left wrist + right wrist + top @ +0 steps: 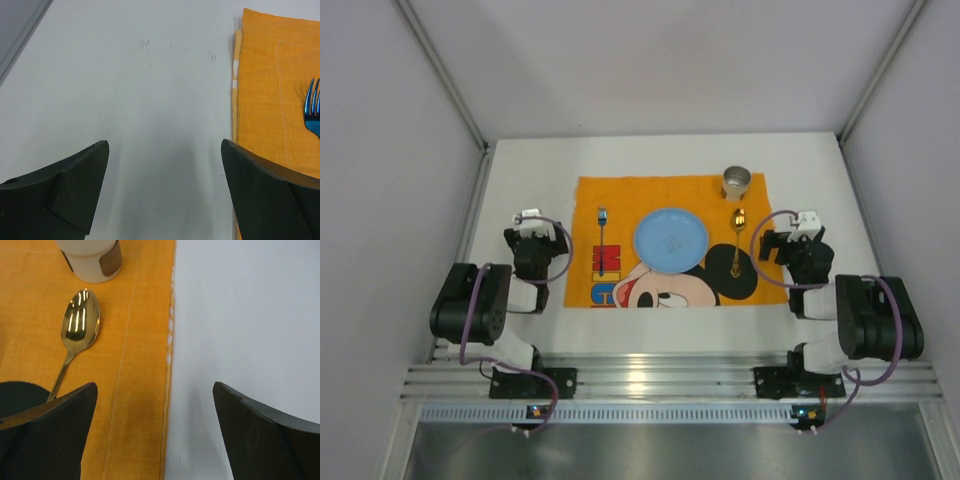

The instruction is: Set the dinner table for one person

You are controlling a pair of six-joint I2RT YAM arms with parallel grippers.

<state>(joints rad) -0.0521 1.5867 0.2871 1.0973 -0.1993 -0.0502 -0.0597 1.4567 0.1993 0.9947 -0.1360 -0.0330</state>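
Note:
The white dinner table bears an orange Mickey Mouse cloth. On the cloth lie a blue plate in the middle, a blue fork to its left, a gold spoon to its right and a metal cup at the far right corner. My left gripper is open and empty, left of the cloth's edge; the fork's tines show in its wrist view. My right gripper is open and empty over the cloth's right edge, near the spoon and cup.
Grey walls close in the table on the left, right and far sides. A ribbed aluminium rail runs along the near edge, where both arm bases are bolted. Bare white tabletop lies left of the cloth and right of it.

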